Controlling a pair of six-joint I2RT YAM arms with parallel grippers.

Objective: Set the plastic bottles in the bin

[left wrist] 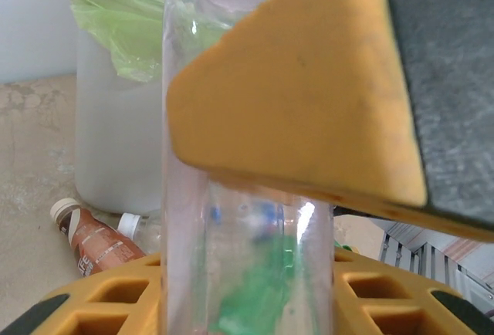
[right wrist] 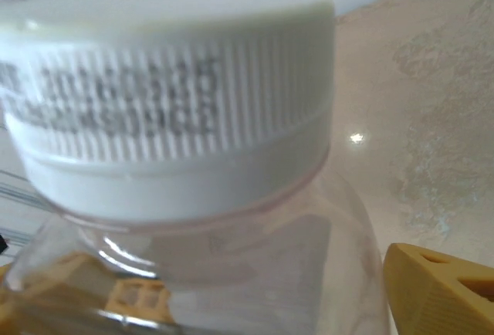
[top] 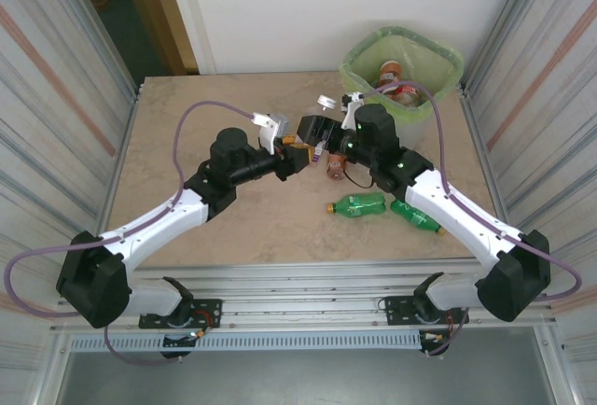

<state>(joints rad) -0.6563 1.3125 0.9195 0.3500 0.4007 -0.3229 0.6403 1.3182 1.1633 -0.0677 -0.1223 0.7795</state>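
A clear bottle (top: 315, 140) with a white cap (right wrist: 170, 96) hangs above mid-table between both arms. My left gripper (top: 297, 151) is shut on its body (left wrist: 247, 219): one yellow finger (left wrist: 309, 96) presses from the left and the other from the right. My right gripper (top: 324, 131) straddles the bottle's shoulder (right wrist: 255, 273). Its right finger (right wrist: 432, 289) sits at the bottle's edge, and I can't make out contact. The bin (top: 401, 74), lined in green, stands at the back right with brown bottles (top: 390, 75) inside. Two green bottles (top: 359, 203) (top: 415, 216) and a brown one (top: 334, 164) lie on the table.
The bin's wall (left wrist: 116, 119) rises close behind the held bottle. A brown bottle (left wrist: 96, 238) and a white-capped clear one (left wrist: 135, 225) lie at its foot. Corrugated metal walls (top: 532, 97) close in both sides of the table.
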